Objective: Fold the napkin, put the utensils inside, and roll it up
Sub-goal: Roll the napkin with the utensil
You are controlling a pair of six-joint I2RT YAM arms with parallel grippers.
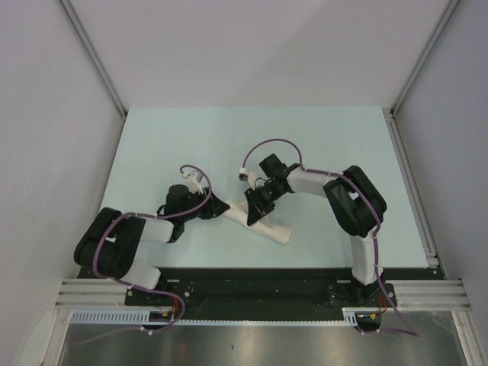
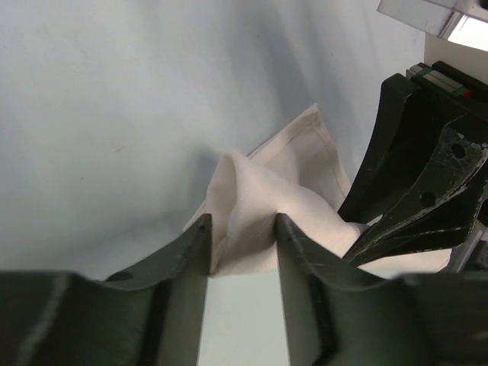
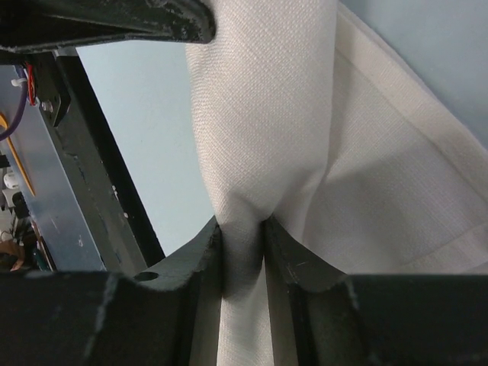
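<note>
Both arms are working low over the table (image 1: 191,145), and the napkin (image 1: 272,229) is lying there as a long narrow bundle, running diagonally across the near middle of the surface between them. The right gripper (image 3: 242,229) is biting hard on it, jaws nearly together with a tight pleat of cloth squeezed between them and the rest fanning out beyond. The left gripper (image 2: 242,229) is sitting at the bundle's left end with a raised hump of cloth filling the gap between its fingers (image 2: 194,248), which are still closing around the fabric, not yet pinching it. The utensils are not showing in any view; whether they are lying inside the folds is impossible to say. Now the danger. The two grippers are working almost on top of each other, the right's black fingers looming just beside the left's, so any inward move is risking a knock. If they are pulling apart instead, the cloth is likely to slip from the still-open left fingers, and the bundle could spring open. And lifting one end higher than the other could let anything tucked inside slide out of the open end.
</note>
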